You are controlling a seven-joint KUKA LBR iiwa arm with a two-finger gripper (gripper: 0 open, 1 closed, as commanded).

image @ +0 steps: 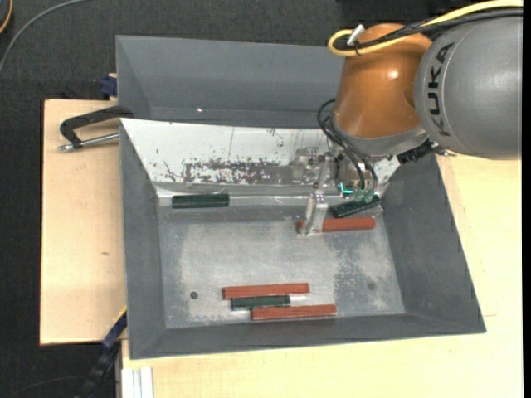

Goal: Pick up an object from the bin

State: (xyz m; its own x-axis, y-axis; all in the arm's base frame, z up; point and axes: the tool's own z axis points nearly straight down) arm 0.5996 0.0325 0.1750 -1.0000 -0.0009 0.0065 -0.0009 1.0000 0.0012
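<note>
Two slim bars sit at the right rear of the bin floor, beside the lowered gripper (311, 222). One is a red bar (355, 225) lying flat and level. The other is a dark green bar (358, 207) resting tilted against the red bar's upper edge, the two touching. The gripper's metal tip stands just beside the red bar's left end, at or very near the floor. Whether it touches the bar cannot be told. Whether the claw is wide or narrow cannot be told either, since the wrist hardware crowds it. A small green light (343, 191) glows on the wrist just above the dark green bar.

Over them, the wrist's orange cover (377, 81) hangs above the bin's back right corner. A yellow cable (415, 25) loops over its top, and the grey KUKA arm (485, 73) reaches in from the right.

Well apart, near the front wall, three more bars lie side by side and touching. A second red bar (265, 290) is the rearmost, a second green bar (260, 302) lies in the middle, and a third red bar (294, 311) is the frontmost and set further right. A lone green bar (199, 200) lies at the left rear of the floor, at the foot of the pale back slope (224, 152), which is speckled with dark marks. A small dark spot (194, 296) shows on the floor left of the front three. Sloping grey walls of the bin (137, 247) enclose it all.
</note>
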